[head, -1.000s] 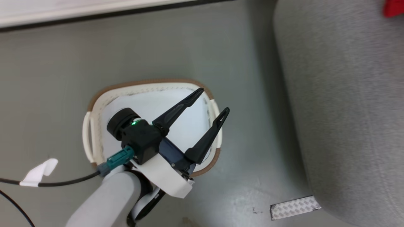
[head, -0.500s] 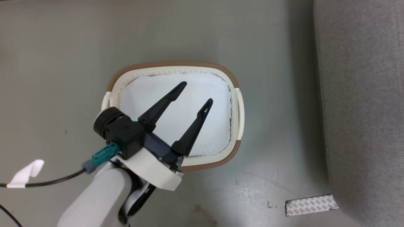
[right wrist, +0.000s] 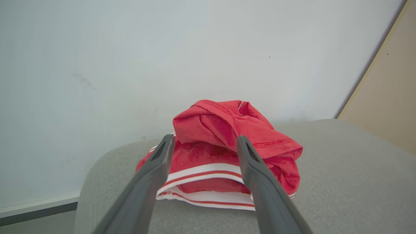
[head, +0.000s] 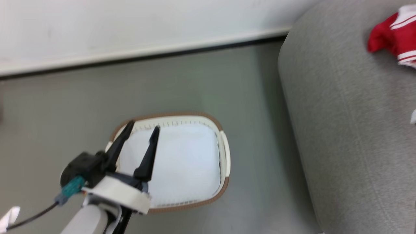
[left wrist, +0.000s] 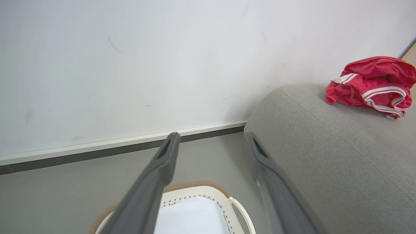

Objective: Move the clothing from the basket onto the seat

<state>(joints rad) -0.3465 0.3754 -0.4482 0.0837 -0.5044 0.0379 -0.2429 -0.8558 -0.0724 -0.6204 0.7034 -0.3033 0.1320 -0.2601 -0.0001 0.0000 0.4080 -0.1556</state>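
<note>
Head cam swung vs a sec ago: white wall and baseboard are in view up top now, and more of the clothing shows, a crumpled soft red heap w/ white striped trim lying on the seat (grey woven fabric, rounded edge). Right tool has its fingers spread in front of the heap, not pinching it. Left tool is spread too, now hanging over the left end of the basket, an oval cream plastic thing w/ brown rim and perforations. Just the smooth white liner inside, on the grey-green floor.
</note>
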